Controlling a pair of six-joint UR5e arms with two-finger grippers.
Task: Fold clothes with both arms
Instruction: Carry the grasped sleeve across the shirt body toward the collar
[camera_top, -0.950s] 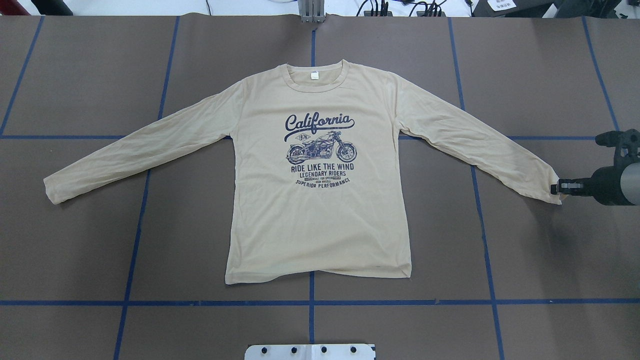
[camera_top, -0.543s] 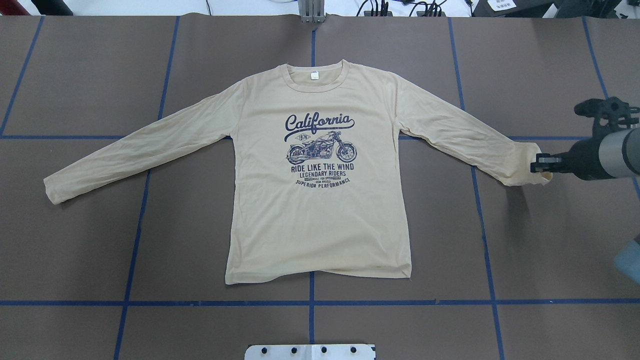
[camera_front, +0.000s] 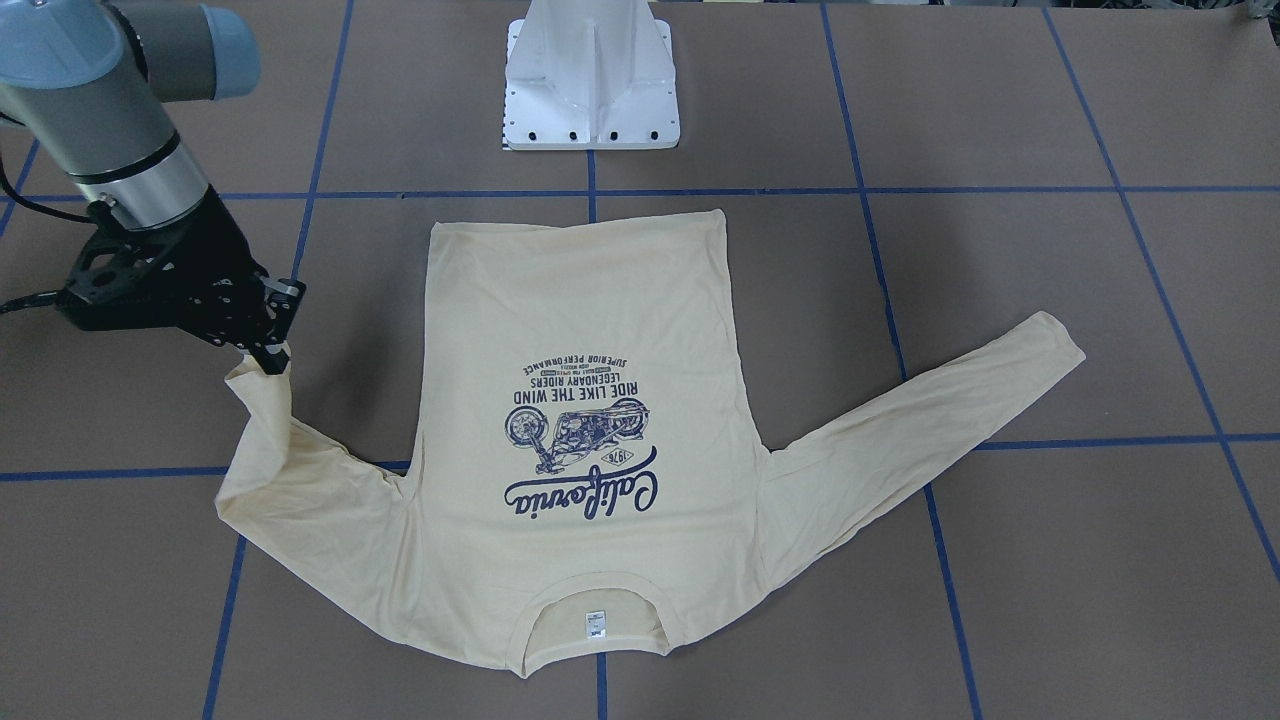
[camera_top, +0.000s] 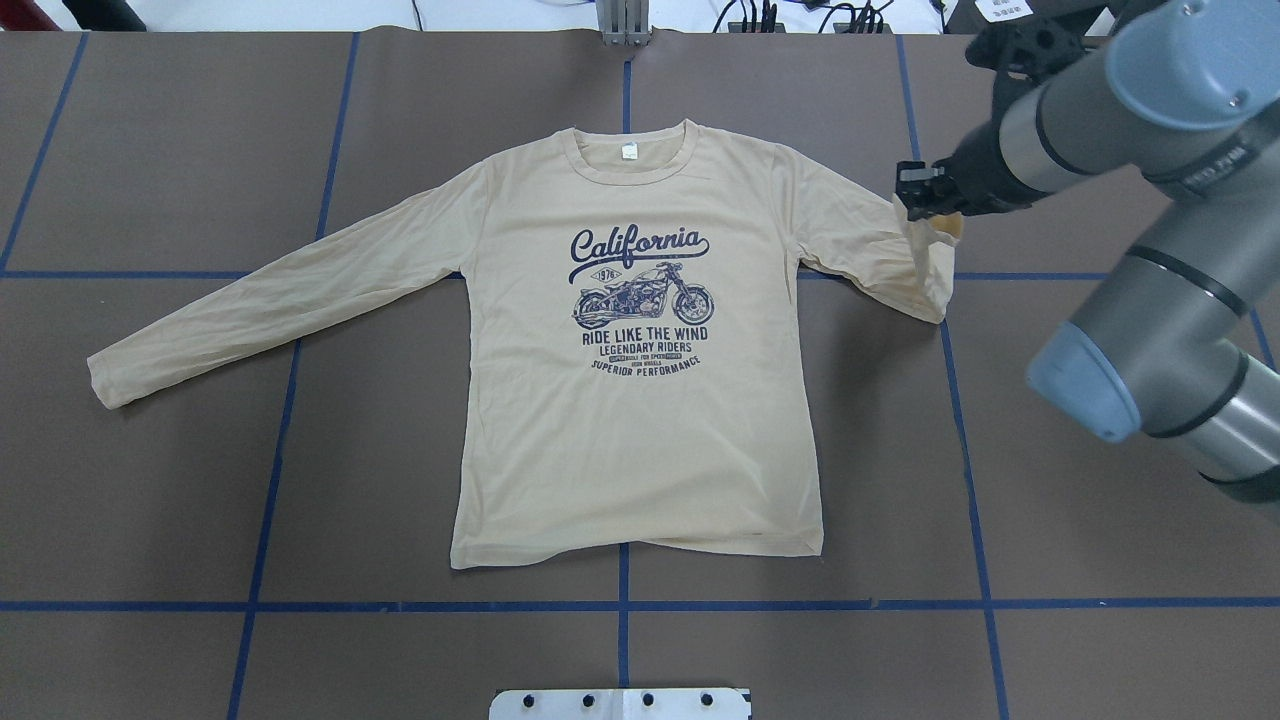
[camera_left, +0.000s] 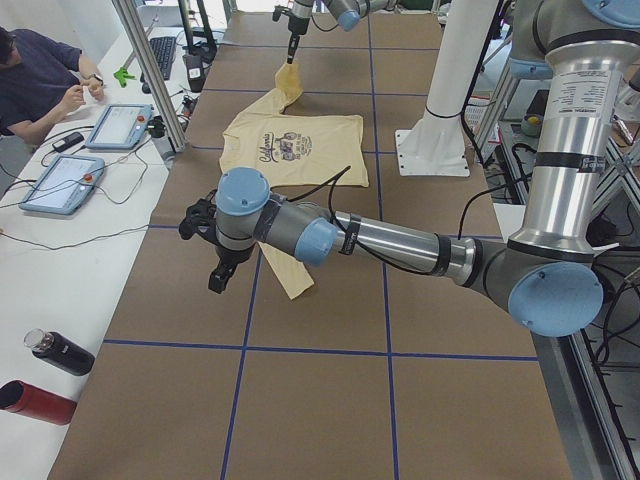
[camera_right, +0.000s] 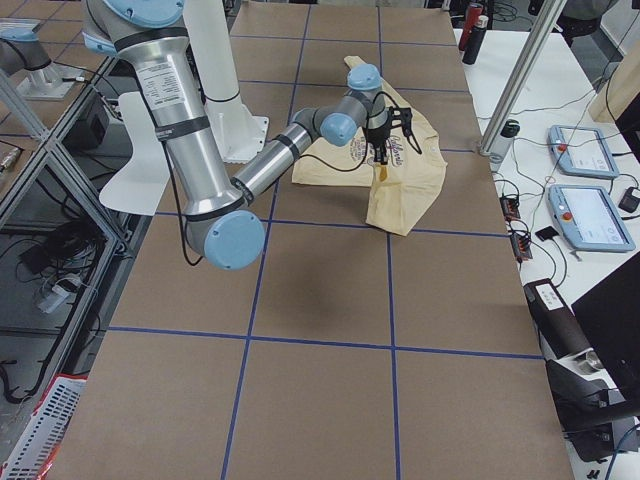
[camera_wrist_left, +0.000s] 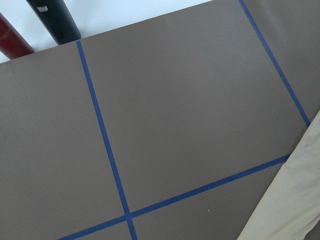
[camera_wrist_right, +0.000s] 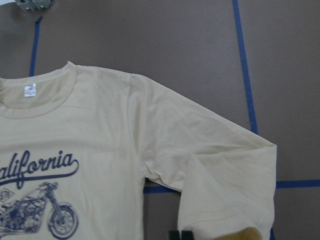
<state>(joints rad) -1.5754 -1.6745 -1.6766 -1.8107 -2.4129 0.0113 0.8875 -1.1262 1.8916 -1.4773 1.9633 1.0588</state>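
Note:
The cream-yellow long-sleeved T-shirt (camera_top: 640, 430) lies flat, print up, collar away from the robot; it also shows in the front-facing view (camera_front: 580, 290). My right gripper (camera_top: 915, 190) (camera_front: 275, 355) is shut on the cuff of the sleeve on that side and holds it up, so that sleeve (camera_top: 900, 270) doubles back toward the shoulder. The other sleeve (camera_top: 270, 300) lies stretched out on the table. My left gripper (camera_left: 216, 282) shows only in the exterior left view, hovering beside that sleeve's cuff; I cannot tell if it is open. Its wrist view shows a sleeve edge (camera_wrist_left: 290, 200).
The white pedestal base (camera_front: 590, 90) stands behind the shirt's hem. Blue tape lines (camera_top: 620, 605) cross the brown table. A red bottle (camera_left: 40, 400) and a black bottle (camera_left: 60, 352) lie off the table's left end. Tablets (camera_left: 60, 180) and an operator (camera_left: 40, 70) are at a side table.
My right gripper has carried the cuff up off the table from the far right edge, inward and away toward the shoulder. The sleeve now doubles over. The rest of the shirt has not moved.

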